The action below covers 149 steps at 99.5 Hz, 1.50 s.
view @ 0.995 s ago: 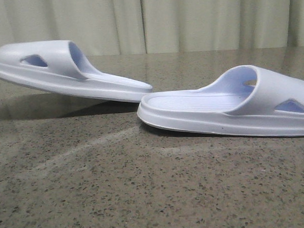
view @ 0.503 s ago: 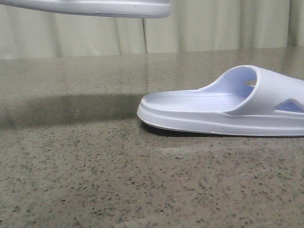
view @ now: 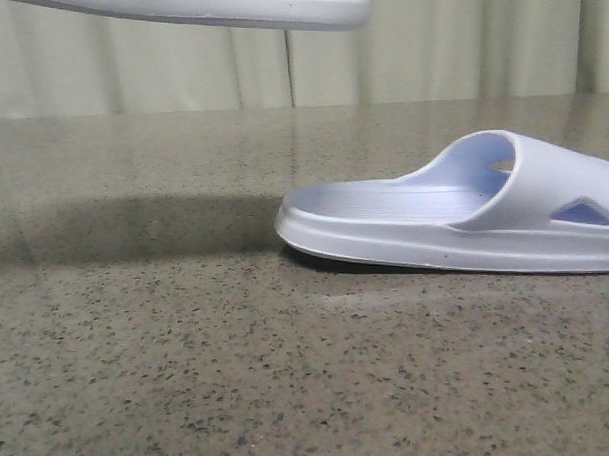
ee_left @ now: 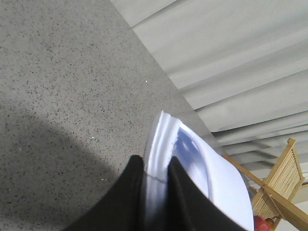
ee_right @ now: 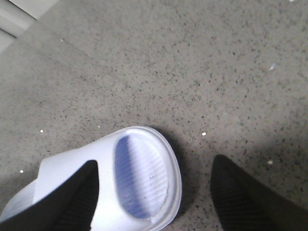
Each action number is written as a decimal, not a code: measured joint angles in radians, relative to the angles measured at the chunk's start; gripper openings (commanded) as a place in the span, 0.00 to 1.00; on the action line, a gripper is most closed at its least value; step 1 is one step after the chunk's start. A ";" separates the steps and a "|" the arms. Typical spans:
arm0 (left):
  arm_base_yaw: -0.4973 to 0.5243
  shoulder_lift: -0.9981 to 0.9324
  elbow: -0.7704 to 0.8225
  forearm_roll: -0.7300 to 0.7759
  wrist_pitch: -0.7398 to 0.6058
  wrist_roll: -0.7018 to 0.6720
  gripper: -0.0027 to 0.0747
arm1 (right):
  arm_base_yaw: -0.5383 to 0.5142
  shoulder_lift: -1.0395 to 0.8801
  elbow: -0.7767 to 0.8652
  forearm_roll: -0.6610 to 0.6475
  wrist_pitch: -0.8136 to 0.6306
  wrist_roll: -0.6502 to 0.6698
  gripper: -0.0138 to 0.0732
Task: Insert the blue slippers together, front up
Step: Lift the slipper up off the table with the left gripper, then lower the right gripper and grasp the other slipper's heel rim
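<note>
- My left tool [ee_left: 155, 185] is pinched on the edge of one blue slipper [ee_left: 202, 173], its two black fingers [ee_left: 130, 192] pressed against either side of the sole rim.
- That raised slipper [view: 207, 9] hangs in the air well above the table [view: 189, 372]; in the front view only its sole edge shows along the top, and a broad shadow lies on the table beneath it.
- My right tool [ee_right: 154, 187] is spread wide, one finger [ee_right: 72, 202] over the strap side of the other slipper [ee_right: 139, 178] and the other finger [ee_right: 245, 197] out over bare table; I cannot tell whether the near finger touches the slipper.
- This second slipper [view: 454, 218] lies flat on the table at the right, sole down, ribbed footbed up, its open end pointing toward the left, its strap with the triangular hole toward the right.
- The two slippers are well apart, one aloft and one lying.
- Pale curtains [view: 428, 39] hang behind the table.
</note>
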 measured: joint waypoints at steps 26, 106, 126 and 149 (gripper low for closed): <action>0.000 0.000 0.000 -0.004 0.008 0.000 0.06 | 0.000 0.131 0.000 0.063 -0.032 0.001 0.64; 0.000 0.000 0.000 -0.007 0.021 0.000 0.06 | 0.000 0.218 0.000 0.152 -0.037 0.004 0.64; 0.000 0.000 0.000 -0.008 0.023 0.000 0.06 | 0.000 0.218 0.000 0.154 -0.037 0.004 0.64; 0.000 0.000 0.000 -0.014 0.028 0.000 0.06 | 0.000 0.218 0.000 0.155 -0.037 0.004 0.64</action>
